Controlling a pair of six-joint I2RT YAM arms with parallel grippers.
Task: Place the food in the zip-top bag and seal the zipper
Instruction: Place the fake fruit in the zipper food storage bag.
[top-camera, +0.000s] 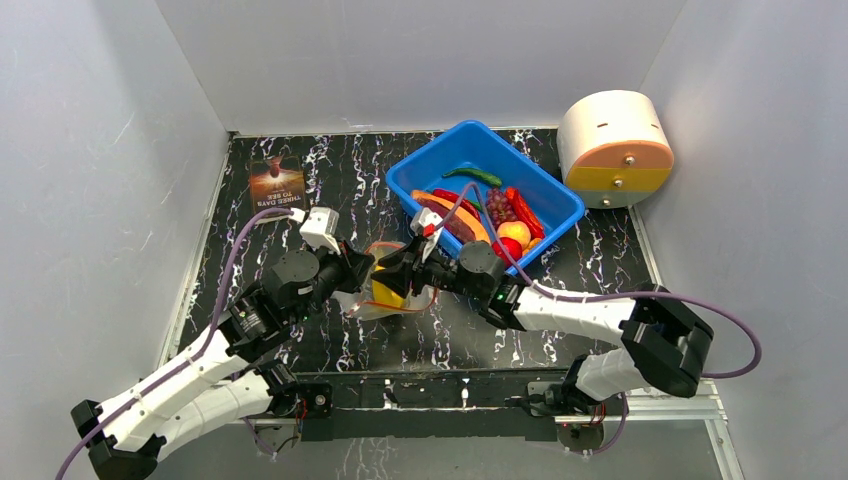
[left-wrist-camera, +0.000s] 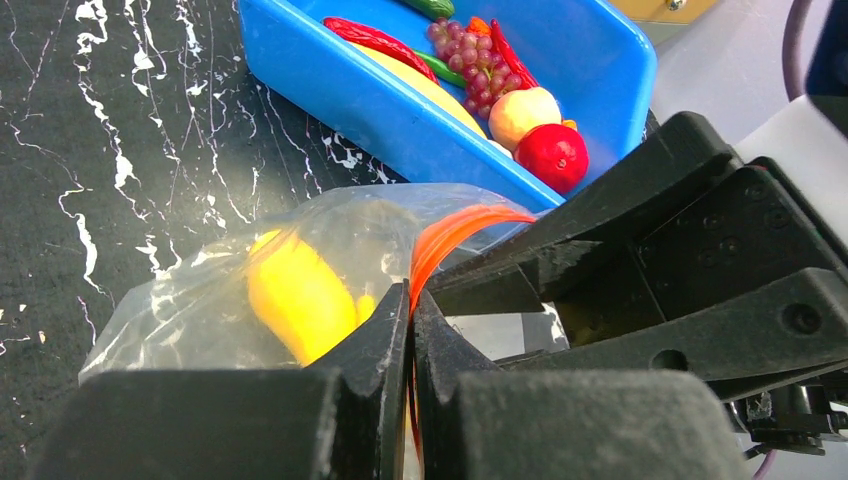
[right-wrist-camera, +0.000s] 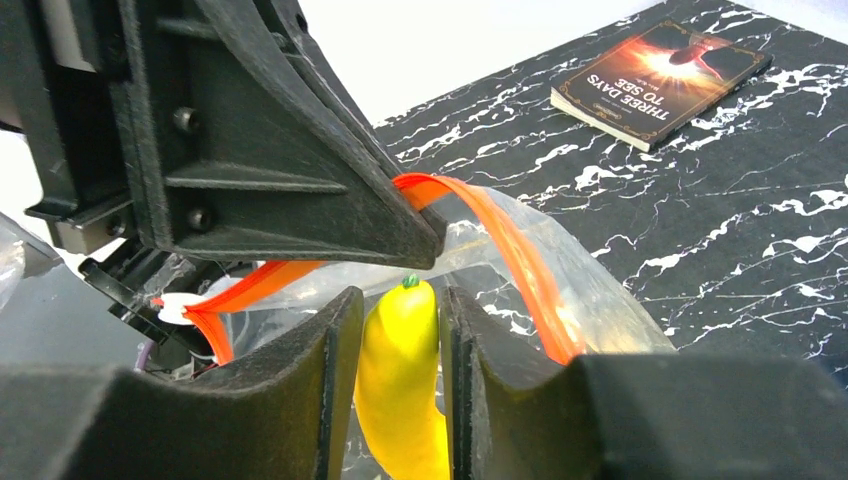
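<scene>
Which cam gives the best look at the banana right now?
Right wrist: the banana fills the centre, unobstructed, between the right gripper fingers at the bag mouth. Left wrist shows it blurred through the bag's plastic. Top external shows only a small, partly hidden yellow patch.

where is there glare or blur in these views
Left wrist: white glare patches on the bag, and the left gripper in the foreground looks soft. Right wrist: the background at the top is blown out white, while the title on the book reads sharp. Top external: even light, no strong glare.
</scene>
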